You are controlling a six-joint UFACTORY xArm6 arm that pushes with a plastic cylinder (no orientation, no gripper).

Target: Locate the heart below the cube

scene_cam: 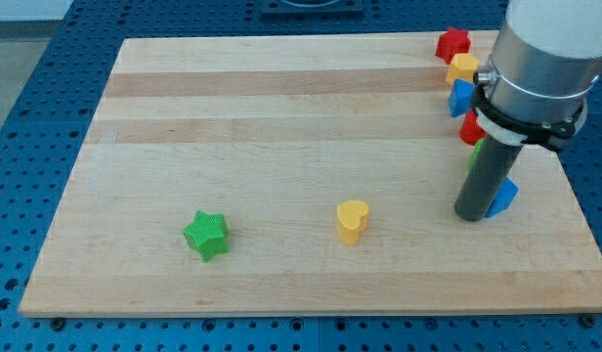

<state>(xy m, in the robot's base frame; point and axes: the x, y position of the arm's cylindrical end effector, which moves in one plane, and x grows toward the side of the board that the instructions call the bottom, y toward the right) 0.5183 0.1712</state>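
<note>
Green star [206, 235], yellow heart [353, 220], red star [453, 43], pale striped wooden board [281, 98]

A pale wooden board [281, 108] with lengthwise grain stripes lies on a blue bench [27, 117] pierced by a regular grid of small holes, under even, soft light with faint shadows.

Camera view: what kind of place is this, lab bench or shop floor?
Probably a robotics lab bench. A wooden board lies on a blue perforated table, small coloured blocks like the yellow heart and green star sit on it, and my tip touches it.
</note>
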